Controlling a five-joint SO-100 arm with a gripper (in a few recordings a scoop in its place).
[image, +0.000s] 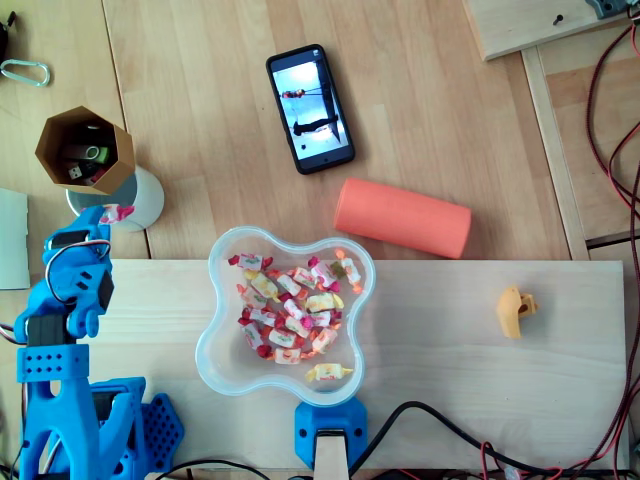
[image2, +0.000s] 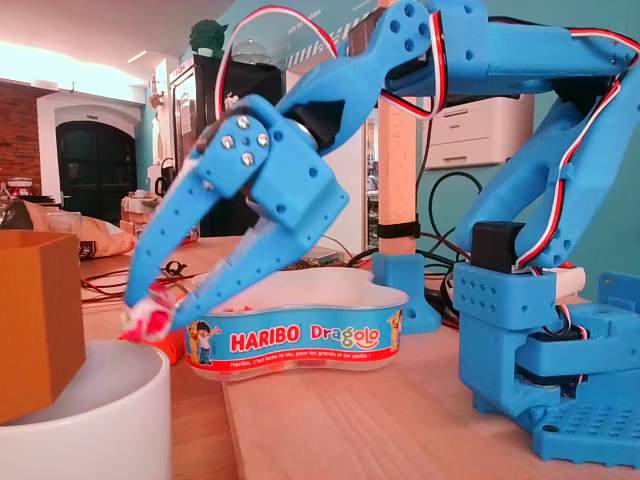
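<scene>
My blue gripper (image: 112, 213) (image2: 150, 318) is shut on a wrapped candy (image: 120, 212) (image2: 150, 320), red and white, pinched at the fingertips. It hangs just over the rim of a white cup (image: 140, 200) (image2: 85, 410). In the overhead view the cup stands at the left, above the arm. A clear plastic Haribo tub (image: 222, 262) (image2: 300, 335) with several wrapped candies (image: 290, 305) sits in the middle of the light board, to the right of the gripper in the overhead view.
A brown hexagonal holder (image: 85, 150) (image2: 35, 320) with small items leans on the cup. In the overhead view an orange cylinder (image: 402, 217), a phone (image: 310, 108) and a small orange clip (image: 515, 310) lie on the table. Cables run along the right and bottom edges.
</scene>
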